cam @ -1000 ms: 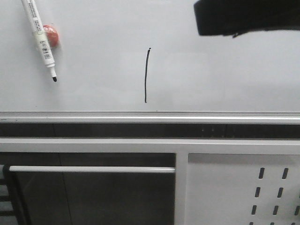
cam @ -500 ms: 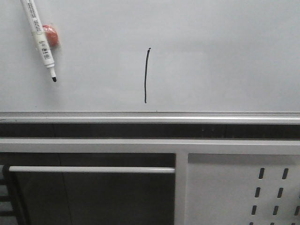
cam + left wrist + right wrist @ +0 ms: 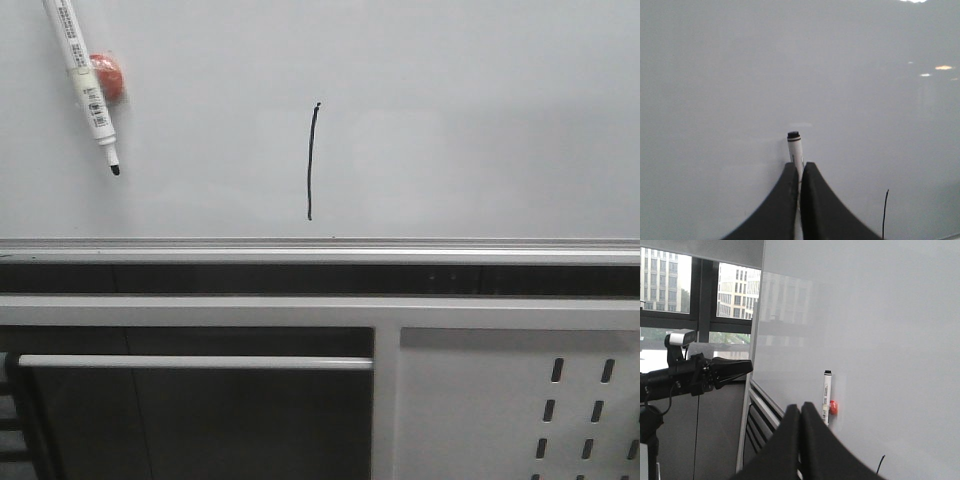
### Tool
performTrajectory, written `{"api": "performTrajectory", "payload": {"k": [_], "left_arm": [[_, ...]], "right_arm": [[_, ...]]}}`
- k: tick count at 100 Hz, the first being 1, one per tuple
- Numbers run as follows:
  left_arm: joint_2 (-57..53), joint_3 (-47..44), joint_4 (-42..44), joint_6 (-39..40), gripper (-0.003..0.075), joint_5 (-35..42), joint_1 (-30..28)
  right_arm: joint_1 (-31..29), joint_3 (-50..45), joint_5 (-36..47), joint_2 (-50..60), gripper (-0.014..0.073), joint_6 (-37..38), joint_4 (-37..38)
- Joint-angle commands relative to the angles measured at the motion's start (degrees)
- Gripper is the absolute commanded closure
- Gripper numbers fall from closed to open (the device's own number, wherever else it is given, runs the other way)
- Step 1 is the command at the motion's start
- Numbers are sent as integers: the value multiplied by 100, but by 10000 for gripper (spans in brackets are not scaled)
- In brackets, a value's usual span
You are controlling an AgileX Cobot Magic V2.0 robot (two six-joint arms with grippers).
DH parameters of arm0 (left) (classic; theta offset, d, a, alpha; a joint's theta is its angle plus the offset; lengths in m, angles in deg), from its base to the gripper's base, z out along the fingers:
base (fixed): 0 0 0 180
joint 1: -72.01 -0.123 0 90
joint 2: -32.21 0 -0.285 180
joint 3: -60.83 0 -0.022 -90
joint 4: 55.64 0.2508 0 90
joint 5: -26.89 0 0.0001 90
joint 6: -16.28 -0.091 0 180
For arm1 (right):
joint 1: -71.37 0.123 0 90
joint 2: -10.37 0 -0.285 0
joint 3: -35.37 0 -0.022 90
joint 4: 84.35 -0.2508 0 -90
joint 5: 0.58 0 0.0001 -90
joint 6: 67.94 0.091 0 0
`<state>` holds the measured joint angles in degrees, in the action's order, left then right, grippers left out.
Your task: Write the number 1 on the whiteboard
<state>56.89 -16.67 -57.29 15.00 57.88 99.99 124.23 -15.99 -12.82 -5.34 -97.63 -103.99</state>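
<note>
The number 1 [image 3: 312,160] is a thin black vertical stroke on the whiteboard [image 3: 480,130], just above its silver edge rail [image 3: 320,246]. A white marker [image 3: 85,80] rests on the board at the upper left, tip uncapped, beside a red magnet [image 3: 110,78]. No gripper shows in the front view. In the left wrist view my left gripper [image 3: 799,164] is shut, with the marker [image 3: 794,145] showing behind its fingertips and the stroke [image 3: 885,212] off to one side. The right wrist view shows my right gripper [image 3: 800,406] shut and empty, the marker [image 3: 826,395] on the board, and the left gripper [image 3: 747,367] away from the board.
Below the board are a dark gap, a white metal panel with slotted holes [image 3: 500,400] and a horizontal white bar [image 3: 200,361]. The right wrist view shows the left arm [image 3: 685,377] and windows [image 3: 670,285] beyond the board's edge.
The dark gripper at the front view's upper right one second ago has left that view. The stroke and the marker have not moved.
</note>
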Motion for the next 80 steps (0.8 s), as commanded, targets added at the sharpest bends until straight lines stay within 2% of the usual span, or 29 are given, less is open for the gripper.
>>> {"api": "performTrajectory", "payload": {"k": [1, 16, 32, 56, 80], "left_arm": [[50, -110, -57, 50, 739, 187, 4], [50, -110, -57, 50, 739, 223, 4], [50, -110, -57, 50, 739, 150, 4], [50, -110, -57, 50, 739, 150, 4], [50, -110, -57, 50, 739, 27, 4]], "right_arm": [[-147, 163, 194, -12, 641, -78, 134], [-743, 66, 168, -12, 641, -78, 385], [-1887, -224, 139, -12, 641, 199, 386], [-3577, -579, 60, 43, 641, 197, 386], [-4342, -592, 60, 400, 642, 197, 386]]}}
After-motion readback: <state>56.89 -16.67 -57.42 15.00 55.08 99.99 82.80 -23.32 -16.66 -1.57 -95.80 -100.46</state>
